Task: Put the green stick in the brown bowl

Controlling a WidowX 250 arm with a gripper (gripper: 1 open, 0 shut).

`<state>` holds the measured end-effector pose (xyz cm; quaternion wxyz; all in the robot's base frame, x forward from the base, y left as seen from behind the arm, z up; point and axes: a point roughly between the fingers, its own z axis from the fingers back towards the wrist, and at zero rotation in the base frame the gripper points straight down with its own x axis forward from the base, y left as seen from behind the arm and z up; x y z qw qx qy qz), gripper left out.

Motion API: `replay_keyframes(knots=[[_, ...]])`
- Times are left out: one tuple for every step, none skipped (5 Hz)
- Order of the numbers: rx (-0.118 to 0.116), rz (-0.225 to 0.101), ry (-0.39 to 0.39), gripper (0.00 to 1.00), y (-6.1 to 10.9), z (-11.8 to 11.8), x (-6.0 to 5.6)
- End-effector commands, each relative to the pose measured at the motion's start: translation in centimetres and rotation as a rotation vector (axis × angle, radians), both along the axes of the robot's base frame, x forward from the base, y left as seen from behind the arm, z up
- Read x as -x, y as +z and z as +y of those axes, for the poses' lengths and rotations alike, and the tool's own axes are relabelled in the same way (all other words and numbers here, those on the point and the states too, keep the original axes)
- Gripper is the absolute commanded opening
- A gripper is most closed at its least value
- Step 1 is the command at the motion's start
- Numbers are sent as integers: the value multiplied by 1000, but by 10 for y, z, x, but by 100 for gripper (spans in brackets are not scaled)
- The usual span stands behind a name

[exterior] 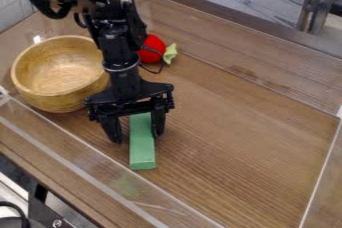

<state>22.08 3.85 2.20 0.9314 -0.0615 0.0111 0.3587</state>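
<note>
No readable writing shows on green stick [142,144] or brown bowl [56,73].

The stick [142,146] is plain matte green. The bowl [56,72] is light brown with visible wood grain. The strawberry toy [154,47] is red.

open hand [132,125] astride green stick [142,144], brown bowl [54,72]
</note>
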Motion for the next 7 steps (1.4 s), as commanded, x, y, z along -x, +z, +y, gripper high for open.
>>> replay_keyframes(knots=[[-22,-37,45,100,9,2,-7],[-30,-36,76,100,10,-2,-3],[-39,-37,90,100,20,1,-10],[-44,-36,105,100,28,5,-17],[-47,-22,139,0,21,9,-14],[-50,-11,168,100,15,15,-12],[-51,1,184,100,17,3,-9]])
